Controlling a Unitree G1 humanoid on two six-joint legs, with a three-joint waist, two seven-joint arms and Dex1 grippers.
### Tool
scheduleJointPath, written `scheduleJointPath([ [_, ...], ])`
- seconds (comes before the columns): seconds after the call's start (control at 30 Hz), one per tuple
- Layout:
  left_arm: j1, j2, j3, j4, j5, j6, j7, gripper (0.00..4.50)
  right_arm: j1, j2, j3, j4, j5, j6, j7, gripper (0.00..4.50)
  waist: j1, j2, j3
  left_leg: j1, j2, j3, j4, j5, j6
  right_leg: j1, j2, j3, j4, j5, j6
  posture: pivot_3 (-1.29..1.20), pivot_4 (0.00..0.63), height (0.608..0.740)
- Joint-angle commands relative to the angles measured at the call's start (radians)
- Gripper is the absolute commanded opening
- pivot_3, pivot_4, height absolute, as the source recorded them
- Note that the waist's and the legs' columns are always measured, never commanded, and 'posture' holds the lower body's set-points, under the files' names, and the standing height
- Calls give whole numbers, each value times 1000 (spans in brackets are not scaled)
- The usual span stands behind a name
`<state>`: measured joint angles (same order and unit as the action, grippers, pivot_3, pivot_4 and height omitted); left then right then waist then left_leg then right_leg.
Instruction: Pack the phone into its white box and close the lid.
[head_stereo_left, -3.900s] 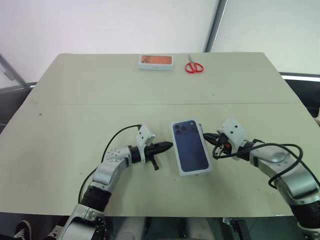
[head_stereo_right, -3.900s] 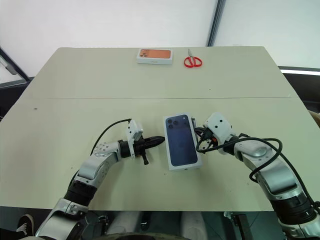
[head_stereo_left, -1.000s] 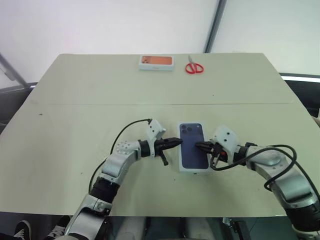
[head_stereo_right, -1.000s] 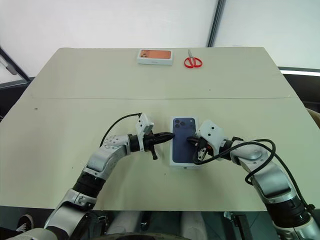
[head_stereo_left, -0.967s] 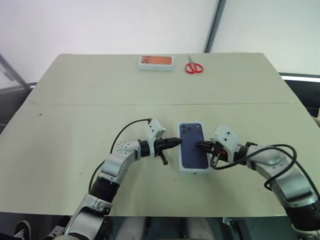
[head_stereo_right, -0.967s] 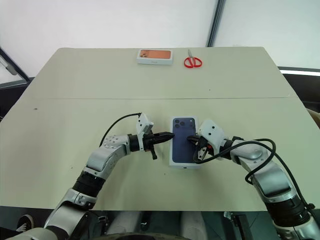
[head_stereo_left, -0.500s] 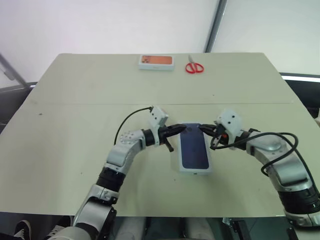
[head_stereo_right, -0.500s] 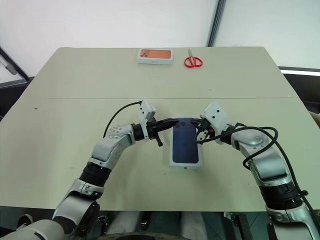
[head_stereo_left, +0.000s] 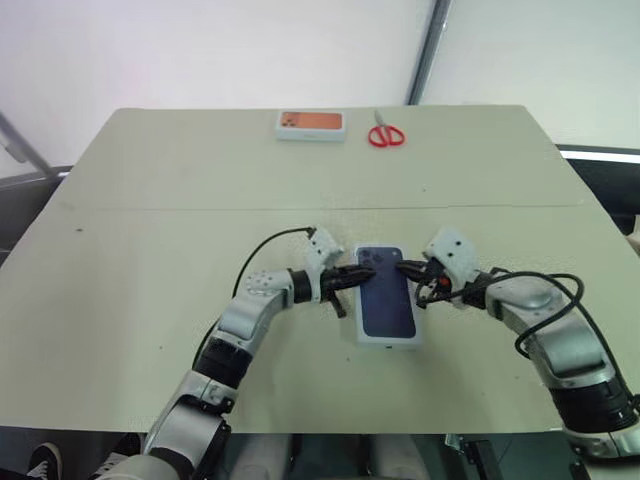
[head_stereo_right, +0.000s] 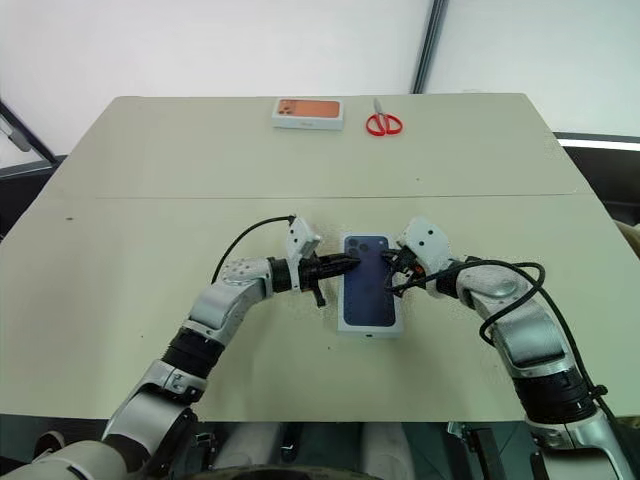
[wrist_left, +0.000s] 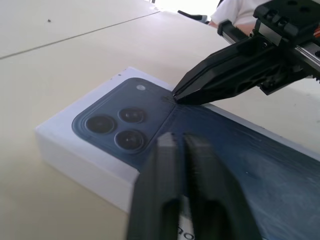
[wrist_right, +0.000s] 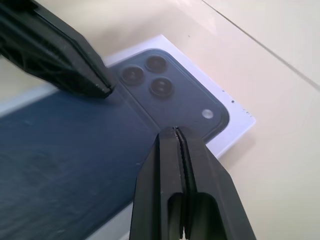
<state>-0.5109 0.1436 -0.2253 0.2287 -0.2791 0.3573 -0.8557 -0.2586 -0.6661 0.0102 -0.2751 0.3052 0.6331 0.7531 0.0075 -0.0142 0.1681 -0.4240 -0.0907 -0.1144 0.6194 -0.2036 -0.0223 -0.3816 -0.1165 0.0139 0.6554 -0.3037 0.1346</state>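
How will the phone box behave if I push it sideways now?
Its glossy lid suggests the box is slippery, so contact may skate. It looks stiff and should slide as one slab. Printed on the white box, the phone picture will move along with it.

Both arms are bent inward over the near middle of the scene, elbows low, forearms converging. The left gripper (head_stereo_left: 358, 274) lies about level and points right; in its wrist view the fingers (wrist_left: 167, 150) stand slightly apart, a thin gap showing between them. The right gripper (head_stereo_left: 405, 268) points left and slightly down; its fingers (wrist_right: 170, 145) are pressed together. The two tips face each other, near but not touching.
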Motion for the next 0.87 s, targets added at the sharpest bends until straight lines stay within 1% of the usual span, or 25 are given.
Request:
scheduleJointPath([
  [0.03, 28, 71, 72, -109, -58, 42, -27, 2284, 24, -17, -84, -86, 100, -13, 66, 1822, -3, 0, 0, 0, 0, 0, 0, 0, 0, 0, 0, 0, 0, 0, 0, 0, 150, 740],
  [0.1, 50, 130, 118, -180, -106, 85, -51, 3371, 53, -31, -118, -92, 108, -58, 86, 2892, -6, 0, 0, -1, 1, 0, -2, 0, 0, -2, 0, 0, 0, 0, 0, 0, 150, 740],
  [0.13, 66, 162, 137, -212, -124, 101, -62, 3765, 70, -40, -129, -93, 106, -81, 98, 3301, -5, 0, 0, -1, 1, 0, -2, 0, 0, -3, 0, 0, 0, 0, 0, 0, 150, 740],
  [0.17, 87, 200, 152, -243, -134, 110, -76, 4301, 92, -51, -141, -97, 108, -102, 116, 3828, -4, 0, 0, -2, 1, 0, -2, 0, 0, -3, 0, 1, 0, 0, 0, 0, 150, 740],
  [0.2, 105, 231, 165, -265, -139, 117, -84, 4500, 112, -57, -157, -102, 123, -114, 136, 4330, -4, 0, 0, -2, 0, 0, -2, 0, 0, -3, 0, 1, 0, 0, 0, 0, 150, 740],
  [0.23, 129, 270, 183, -286, -150, 131, -96, 4500, 136, -62, -181, -113, 149, -125, 159, 4424, -4, 0, 0, -2, 0, 1, -2, 0, 0, -3, 0, 1, 0, 0, 0, 0, 150, 740],
  [0.3, 173, 332, 220, -319, -182, 152, -121, 4500, 182, -73, -217, -139, 179, -151, 193, 4424, -3, 1, 0, -1, 1, 1, -3, 0, 0, -3, 0, 1, 0, 0, 0, 0, 150, 740],
  [0.43, 233, 425, 287, -326, -192, 140, -137, 4500, 241, -89, -272, -161, 209, -186, 225, 4424, -1, 0, 0, -1, 1, 1, -2, 0, 0, -3, 0, 1, 0, 0, 0, 0, 150, 740],
  [0.57, 337, 506, 389, -349, -207, 123, -143, 4500, 317, -110, -339, -128, 188, -266, 254, 4424, 3, 1, 0, -1, 1, 1, -3, 0, 0, -3, -1, 1, -1, 0, -1, 0, 150, 740],
  [0.73, 476, 559, 460, -370, -210, 98, -159, 4500, 392, -132, -381, -117, 188, -298, 282, 4424, 4, 1, 0, -1, 1, 2, -4, 0, 0, -3, -2, 2, -2, 0, -1, 0, 150, 740],
  [0.87, 501, 553, 507, -372, -242, 100, -143, 4500, 394, -140, -383, -104, 192, -310, 292, 4424, 4, 1, 0, -1, 2, 2, -4, 0, -1, -3, -2, 2, -2, 0, -2, 0, 150, 740],
])
